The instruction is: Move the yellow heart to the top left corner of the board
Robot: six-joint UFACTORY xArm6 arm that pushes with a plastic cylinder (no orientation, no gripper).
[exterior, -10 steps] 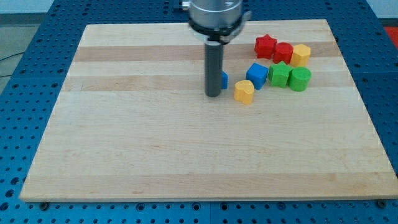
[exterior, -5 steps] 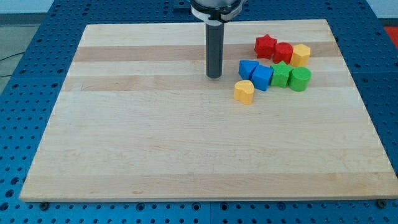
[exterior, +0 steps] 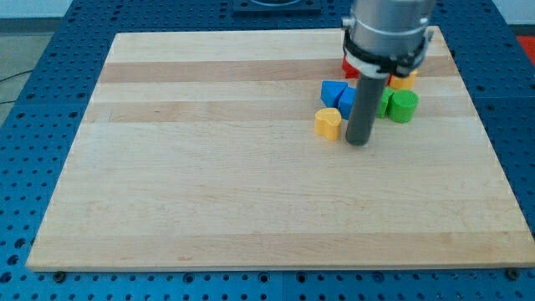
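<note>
The yellow heart (exterior: 328,123) lies on the wooden board (exterior: 209,167), right of its centre. My tip (exterior: 358,142) touches down just to the heart's right and slightly lower, a small gap between them. The rod rises toward the view's top and covers part of the block cluster behind it.
Above the heart sit two blue blocks (exterior: 333,92), the right one partly hidden by the rod. Further right are a green star, mostly hidden, and a green cylinder (exterior: 404,106). Red blocks (exterior: 351,67) and a yellow block (exterior: 407,79) peek out behind the arm.
My tip has moved from left of the blue blocks, above and left of the heart, round to the heart's right side. One blue block was pushed right against the other.
</note>
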